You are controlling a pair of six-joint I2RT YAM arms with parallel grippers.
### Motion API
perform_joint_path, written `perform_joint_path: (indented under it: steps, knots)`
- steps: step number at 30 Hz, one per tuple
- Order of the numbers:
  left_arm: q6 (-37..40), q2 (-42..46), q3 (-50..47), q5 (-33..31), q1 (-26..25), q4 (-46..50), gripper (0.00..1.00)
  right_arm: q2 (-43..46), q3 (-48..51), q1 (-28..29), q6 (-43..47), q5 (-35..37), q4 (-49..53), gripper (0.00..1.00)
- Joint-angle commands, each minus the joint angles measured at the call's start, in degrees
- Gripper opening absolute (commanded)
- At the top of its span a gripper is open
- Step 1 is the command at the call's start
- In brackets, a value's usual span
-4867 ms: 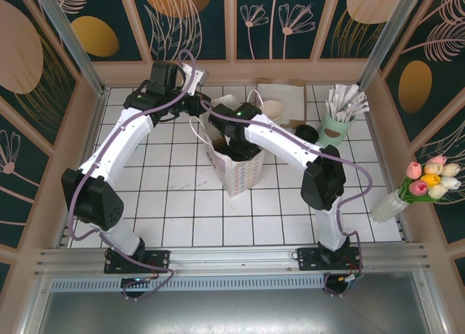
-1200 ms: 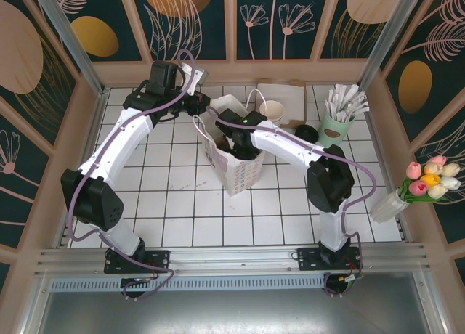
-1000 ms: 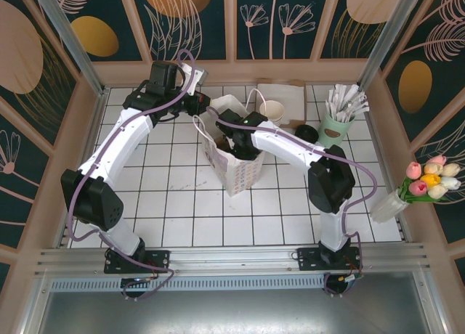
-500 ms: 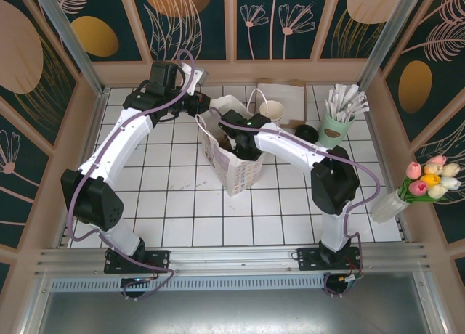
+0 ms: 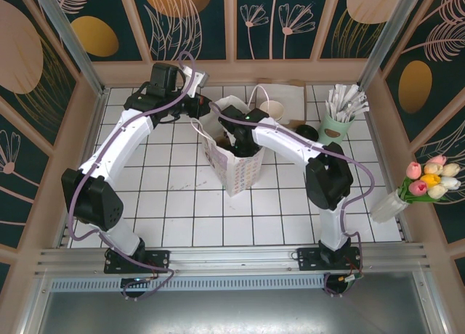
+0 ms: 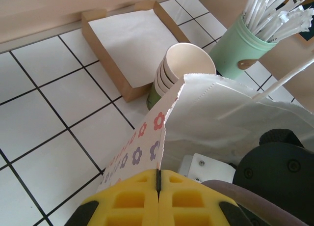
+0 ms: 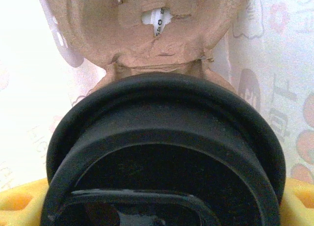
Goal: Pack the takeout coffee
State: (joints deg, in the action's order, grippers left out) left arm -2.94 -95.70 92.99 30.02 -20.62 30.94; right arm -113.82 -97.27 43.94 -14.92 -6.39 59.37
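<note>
The takeout coffee sits inside a white paper bag that stands upright and open on the white-tiled bench. In the right wrist view its round black plastic lid faces the camera, glossy and ringed by a raised rim. The cup's long axis runs away from the lens, down into the bag, and its body is hidden beneath the lid. The right end effector is clamped on the cup, with a yellow pad pressed against each side of the lid. Beyond the lid lies a rough brown moulded-pulp carrier, between thin bag walls printed with faint flowers.

The left end effector is clenched on the bag's upper edge, its yellow fingers closed together over the folded paper seam.

Behind the bag stand three things:
- a stack of lidless green cups with cream insides
- a pale green holder full of white wrapped sticks
- a shallow cardboard tray of white paper

A loose black lid lies near the holder.
</note>
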Motion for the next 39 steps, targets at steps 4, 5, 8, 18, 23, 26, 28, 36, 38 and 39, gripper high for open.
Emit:
perform_joint_path:
  steps: [4, 5, 8, 18, 23, 26, 28, 36, 38, 39]
  knots:
    - [1.63, 1.57, -0.62, 0.36, 0.00, -0.65, 0.00, -8.75, 3.25, -0.17, 1.20, -1.32, 0.42, 0.46]
    - [1.69, 1.66, -0.62, 0.22, 0.05, -0.66, 0.00, -8.87, 2.70, -0.18, 1.20, -1.08, 0.73, 0.47]
    - [1.75, 1.75, -0.53, -0.25, 0.05, -0.66, 0.00, -8.88, 1.16, -0.09, 1.09, -0.90, 0.87, 0.47]
    - [1.70, 2.00, -0.78, -0.89, 0.02, -0.69, 0.00, -8.87, 0.68, -0.09, 1.44, 0.24, 1.60, 0.47]
    - [1.53, 2.27, -0.95, -1.04, 0.04, -0.82, 0.00, -8.46, -0.26, 0.17, 1.47, 0.31, 1.71, 0.48]
    - [1.45, 2.40, -1.05, -1.29, 0.03, -0.84, 0.00, -8.35, -0.47, 0.44, 1.45, 0.52, 1.89, 0.50]
    - [1.60, 2.58, -1.14, -1.55, 0.03, -0.86, 0.00, -8.18, -0.59, 0.61, 1.34, 0.77, 1.97, 0.50]
    - [0.14, 2.71, -1.11, -5.13, 0.05, -1.75, 0.00, -6.68, -1.69, 1.32, 1.01, 2.47, 2.79, 0.51]
    - [-0.14, 2.71, -0.94, -6.25, 0.02, -1.85, 0.00, -5.78, -0.89, 1.56, 0.73, 3.15, 2.47, 0.51]
    - [-0.24, 2.67, -0.97, -6.70, 0.03, -1.85, 0.00, -5.47, -0.53, 1.61, 0.71, 3.16, 2.48, 0.51]
